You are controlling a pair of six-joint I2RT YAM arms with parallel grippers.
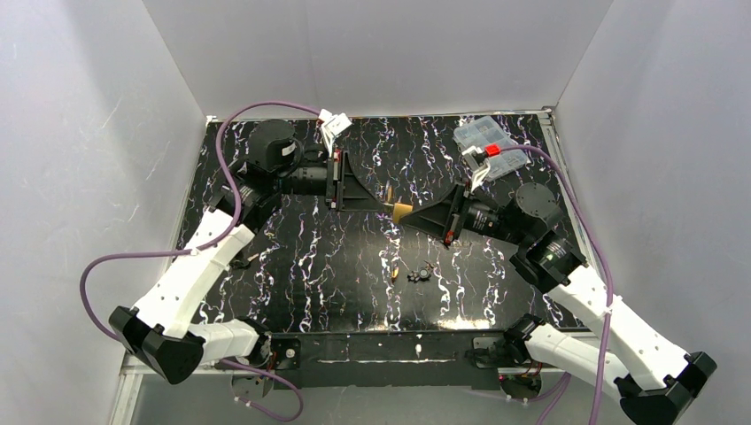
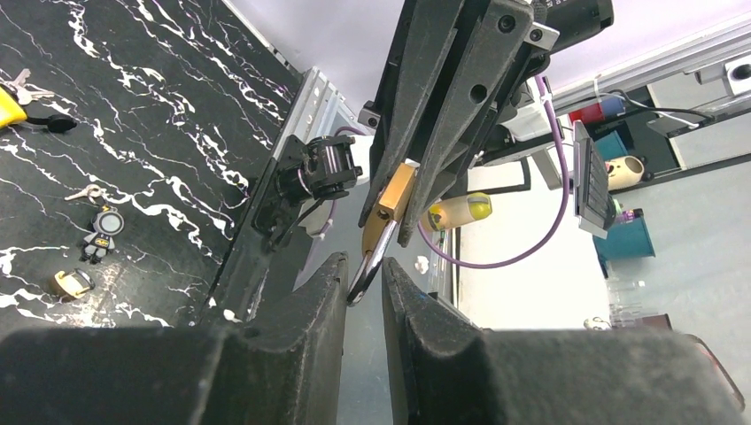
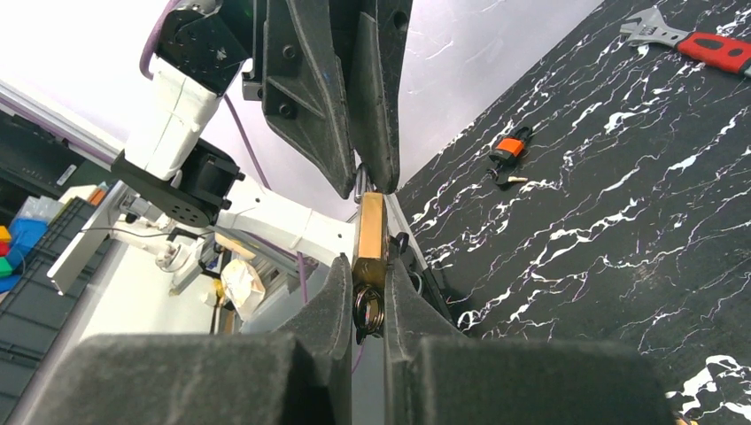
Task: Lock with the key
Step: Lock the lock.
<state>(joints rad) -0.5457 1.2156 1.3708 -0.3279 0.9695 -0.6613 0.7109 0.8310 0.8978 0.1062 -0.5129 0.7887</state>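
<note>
The lock [image 1: 400,210] is held in the air above the middle of the table, between my two grippers. My right gripper [image 3: 370,288] is shut on its brass body [image 3: 369,235]. A dark key ring [image 3: 367,310] hangs under the body between the right fingers, and the key's blade is hidden. From the opposite side my left gripper [image 2: 363,279] is still slightly open around the thin silver shackle [image 2: 370,266], which lies slanted in the narrow gap and is not yet clamped. The left wrist view shows the brass body [image 2: 390,208] clamped in the right fingers.
A clear compartment box [image 1: 483,137] stands at the back right. A red-handled wrench [image 3: 704,46] lies on the mat. A figure keychain [image 2: 102,235], a second small padlock [image 2: 71,282], loose keys [image 2: 19,87] and an orange-black fob [image 3: 509,149] lie scattered on the mat.
</note>
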